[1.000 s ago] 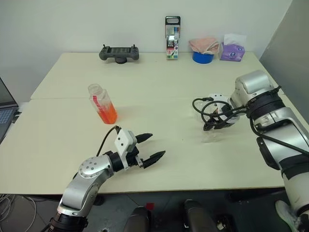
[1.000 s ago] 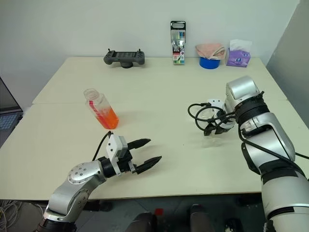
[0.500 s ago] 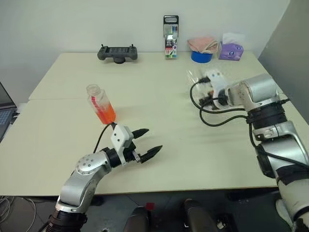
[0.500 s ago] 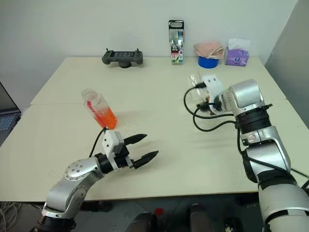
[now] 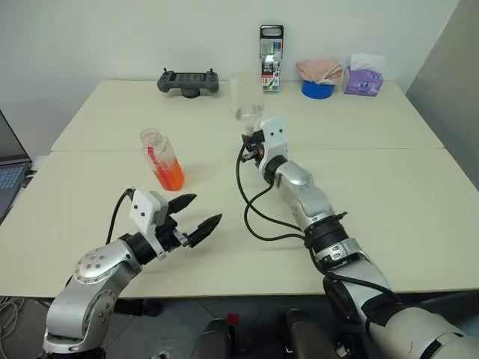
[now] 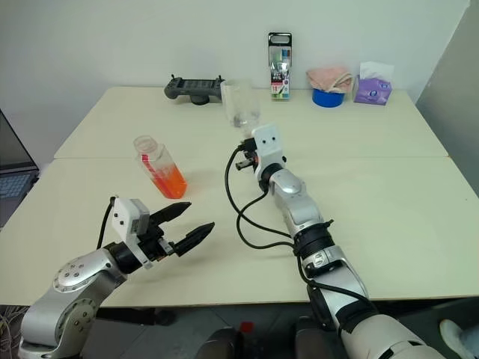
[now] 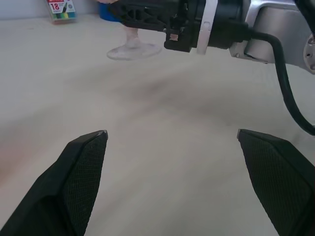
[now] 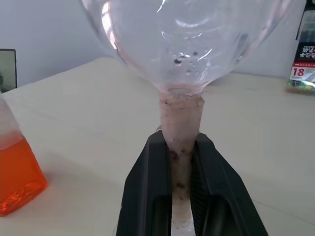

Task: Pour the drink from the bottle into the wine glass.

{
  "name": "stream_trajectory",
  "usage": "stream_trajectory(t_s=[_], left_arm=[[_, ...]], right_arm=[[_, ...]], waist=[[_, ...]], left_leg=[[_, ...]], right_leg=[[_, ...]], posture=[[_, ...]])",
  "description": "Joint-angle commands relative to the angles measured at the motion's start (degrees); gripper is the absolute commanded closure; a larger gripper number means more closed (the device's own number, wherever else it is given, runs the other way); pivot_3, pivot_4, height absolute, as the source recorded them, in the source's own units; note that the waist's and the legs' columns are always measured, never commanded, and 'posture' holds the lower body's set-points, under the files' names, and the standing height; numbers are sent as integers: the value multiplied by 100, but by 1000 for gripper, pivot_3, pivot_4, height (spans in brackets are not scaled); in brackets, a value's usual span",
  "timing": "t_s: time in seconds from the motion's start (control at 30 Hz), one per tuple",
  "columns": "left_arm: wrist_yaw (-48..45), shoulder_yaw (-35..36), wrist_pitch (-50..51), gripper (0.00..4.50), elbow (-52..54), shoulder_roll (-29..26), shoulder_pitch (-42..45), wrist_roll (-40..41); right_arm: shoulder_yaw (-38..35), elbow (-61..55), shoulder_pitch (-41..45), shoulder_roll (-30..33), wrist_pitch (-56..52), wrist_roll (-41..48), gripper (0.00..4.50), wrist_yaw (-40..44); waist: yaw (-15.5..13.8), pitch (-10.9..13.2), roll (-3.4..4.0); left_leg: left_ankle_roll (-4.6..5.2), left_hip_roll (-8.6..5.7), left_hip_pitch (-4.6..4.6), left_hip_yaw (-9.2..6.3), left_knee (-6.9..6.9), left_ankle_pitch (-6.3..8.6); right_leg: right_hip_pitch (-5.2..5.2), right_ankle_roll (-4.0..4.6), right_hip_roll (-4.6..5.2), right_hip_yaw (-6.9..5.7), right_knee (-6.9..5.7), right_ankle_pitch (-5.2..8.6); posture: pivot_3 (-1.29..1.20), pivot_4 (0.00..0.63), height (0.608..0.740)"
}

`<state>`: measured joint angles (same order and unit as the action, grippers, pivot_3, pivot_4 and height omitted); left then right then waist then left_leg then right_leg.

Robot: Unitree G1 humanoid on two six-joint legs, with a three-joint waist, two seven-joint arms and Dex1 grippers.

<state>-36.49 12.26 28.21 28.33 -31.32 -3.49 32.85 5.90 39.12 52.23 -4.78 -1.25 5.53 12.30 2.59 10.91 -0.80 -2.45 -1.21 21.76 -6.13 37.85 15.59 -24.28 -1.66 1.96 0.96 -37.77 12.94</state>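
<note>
Right wrist view puts us right up against our right gripper (image 8: pixel 181 196), whose two black fingers (image 8: pixel 142 196) are clamped tight on the stem of the wine glass (image 8: pixel 189 44). The rounded bowl rises upright just beyond the fingertips, clear, with a few droplets clinging inside. From the head views we see that glass (image 5: pixel 245 99) held above the table (image 5: pixel 374 179), over its middle, with the right arm stretched forward and toward the left. Cables loop from that wrist back to the right forearm.

Our left gripper (image 5: pixel 196 217) hovers near the front edge of the table on the left side, its fingers spread wide and closed on nothing. In the left wrist view we see the glass's round foot just beside the right gripper's black body, off the table surface.

Beyond the left gripper stands the bottle (image 5: pixel 161 159), upright on the table, its mouth uncapped as far as we can tell, with a red stripe down its side. The drink (image 5: pixel 169 176), bright orange, fills roughly its lower half. Bottle and glass are well apart.

Along the far edge we see a grey handheld controller (image 5: pixel 188 81), a tall marker pack (image 5: pixel 269 48), a blue bowl with a pink cloth (image 5: pixel 317 77) and a purple tissue pack (image 5: pixel 362 77). A laptop (image 5: pixel 9 168) edge shows at far left.
</note>
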Motion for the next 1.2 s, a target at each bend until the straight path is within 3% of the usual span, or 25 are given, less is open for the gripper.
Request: stream_trajectory(t_s=[0.03,0.43,0.73,1.1,1.2], left_arm=[[254,311,32,0,420,14,19,191],[465,270,151,0,606,-78,-53,261],[361,209,135,0,399,-160,52,228],[497,169,131,0,99,-70,311,177],[586,181,95,0,14,-13,345,125]], right_arm=[[50,324,-32,-52,556,-204,4343,50],[85,1262,-695,9,1826,-689,4343,-181],[74,1256,-1377,293,1649,-781,4343,146],[207,763,-1580,376,1047,-776,4343,724],[157,718,-1465,326,904,-708,3353,758]], waist=[[-1,0,0],[45,0,0],[14,-9,-4],[-11,-27,-10],[-12,-29,-14]], left_leg=[[0,2,0,-1,0,0],[-1,3,-8,1,-1,0],[-1,2,-96,-1,-14,2],[-1,2,-103,-4,-15,2],[-1,4,-105,-4,-16,2]], right_leg=[[0,0,-2,0,0,0],[3,1,-6,3,-4,0],[95,-9,-4,1,10,25],[102,-10,-3,0,13,30],[102,-9,-4,0,12,31]], posture=[[0,150,740],[0,150,740],[0,150,740],[0,150,740],[0,150,740]])
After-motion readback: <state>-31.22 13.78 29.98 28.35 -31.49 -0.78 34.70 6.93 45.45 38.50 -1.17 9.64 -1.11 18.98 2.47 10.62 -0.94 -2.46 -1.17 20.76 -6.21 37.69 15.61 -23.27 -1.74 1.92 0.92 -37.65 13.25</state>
